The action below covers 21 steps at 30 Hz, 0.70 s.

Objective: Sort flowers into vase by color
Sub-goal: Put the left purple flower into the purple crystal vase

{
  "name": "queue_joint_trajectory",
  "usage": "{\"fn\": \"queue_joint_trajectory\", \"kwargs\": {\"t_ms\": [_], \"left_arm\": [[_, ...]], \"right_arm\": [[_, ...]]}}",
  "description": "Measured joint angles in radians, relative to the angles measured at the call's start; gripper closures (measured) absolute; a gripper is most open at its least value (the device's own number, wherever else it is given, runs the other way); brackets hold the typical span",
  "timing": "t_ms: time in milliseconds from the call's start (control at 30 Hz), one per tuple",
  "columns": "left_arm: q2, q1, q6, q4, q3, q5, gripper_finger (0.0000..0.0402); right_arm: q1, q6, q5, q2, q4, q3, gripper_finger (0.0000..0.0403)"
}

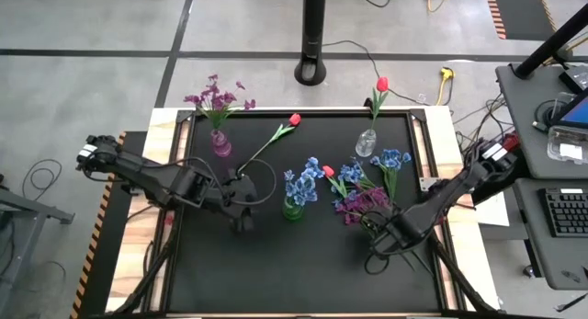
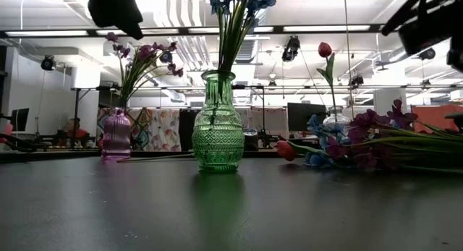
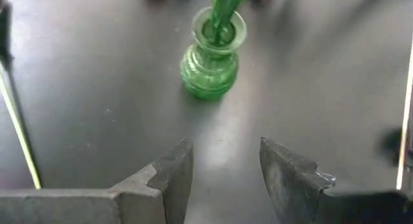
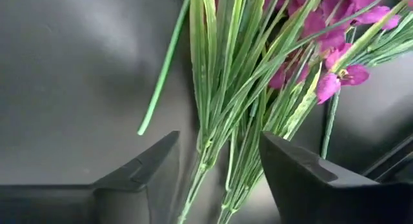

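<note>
Two dark fingers of the right gripper (image 4: 216, 166) stand apart astride thin green stems of a purple flower bunch (image 4: 322, 37) lying on the matte black table (image 1: 303, 273), not clamped. The left gripper (image 3: 226, 175), also open and empty, hovers near the ribbed green glass vase (image 3: 211, 56) holding blue flowers (image 1: 301, 181).
</note>
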Motion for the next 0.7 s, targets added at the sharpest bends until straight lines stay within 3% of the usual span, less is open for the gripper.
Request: {"fn": "queue_joint_trajectory", "kwargs": {"t_ms": [300,533,700], "left_arm": [[0.001,-0.053,-0.021,0.004,0.000,-0.074,0.0240],[0.001,-0.102,-0.054,0.082,0.000,-0.150,0.0240],[0.001,-0.117,-0.055,0.079,0.000,-0.161,0.0240]], "right_arm": [[0.000,0.003,0.050,0.052,0.090,-0.003,0.0172],[0.000,0.013,0.085,0.163,0.113,-0.005,0.0191],[0.000,0.016,0.086,0.201,0.111,-0.005,0.0233]]}}
